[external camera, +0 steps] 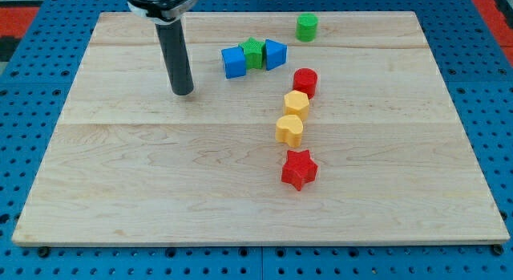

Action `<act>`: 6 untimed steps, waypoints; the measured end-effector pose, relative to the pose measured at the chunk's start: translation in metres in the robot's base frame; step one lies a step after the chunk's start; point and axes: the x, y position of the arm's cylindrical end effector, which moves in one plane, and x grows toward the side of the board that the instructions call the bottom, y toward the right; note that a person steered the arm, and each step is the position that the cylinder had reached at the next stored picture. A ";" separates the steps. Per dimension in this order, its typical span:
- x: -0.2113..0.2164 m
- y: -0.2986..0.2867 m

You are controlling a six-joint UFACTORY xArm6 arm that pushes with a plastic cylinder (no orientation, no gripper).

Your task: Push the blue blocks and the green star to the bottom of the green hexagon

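Two blue blocks sit near the view's top centre: one [234,62] on the left and one [275,54] on the right, with the green star [254,52] wedged between them, touching both. The green hexagon [306,27] stands apart, up and to the right of them near the board's top edge. My tip [183,92] rests on the board to the left of the blue blocks, a little lower than them, touching no block.
A red cylinder [304,82], two yellow blocks [296,103] [290,129] and a red star [299,169] form a rough column below the hexagon. The wooden board [120,176] lies on a blue pegboard.
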 end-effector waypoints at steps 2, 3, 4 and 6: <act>-0.016 0.030; -0.029 0.040; -0.041 0.053; -0.068 0.119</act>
